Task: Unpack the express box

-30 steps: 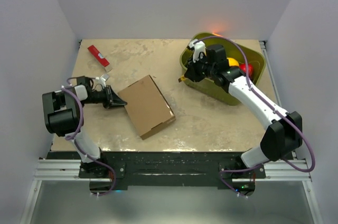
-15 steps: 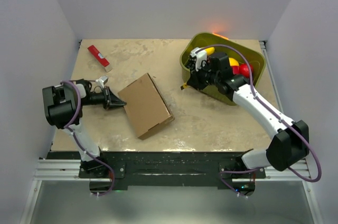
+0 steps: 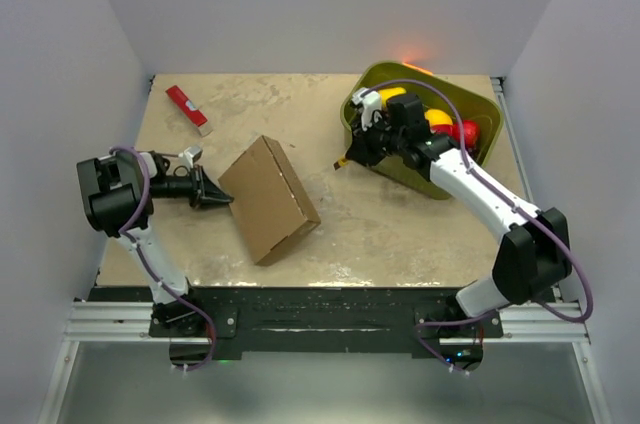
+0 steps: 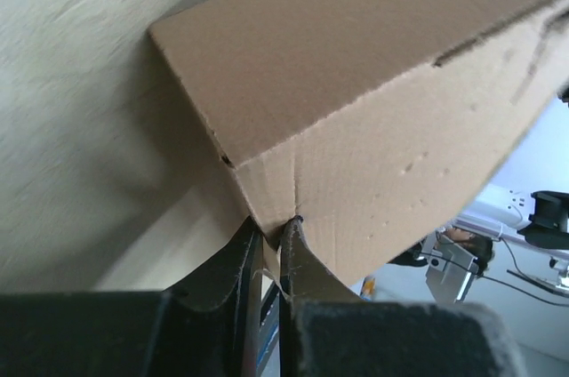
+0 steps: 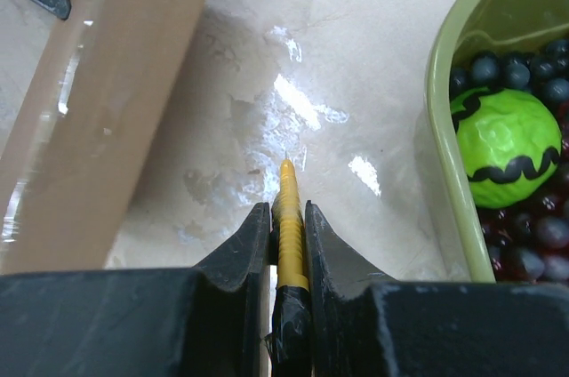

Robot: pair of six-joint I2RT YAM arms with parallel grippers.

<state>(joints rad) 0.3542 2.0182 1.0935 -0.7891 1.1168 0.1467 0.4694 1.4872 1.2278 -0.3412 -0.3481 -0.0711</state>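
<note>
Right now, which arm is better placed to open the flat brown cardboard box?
Right, probably. The right gripper holds a slim yellow pointed tool aimed toward the cardboard box; the left gripper is pinching its corner.

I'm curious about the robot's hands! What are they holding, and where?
The left gripper pinches the cardboard box at its near corner. The right gripper grips a yellow pointed stick mid-shaft.

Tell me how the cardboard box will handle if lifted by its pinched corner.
Probably stiff: the box shows flat faces and crisp edges, no sag. Likely light, since the left gripper seems to tip it by one pinched corner. It may swing or slip free, as only a thin edge is held.
</note>
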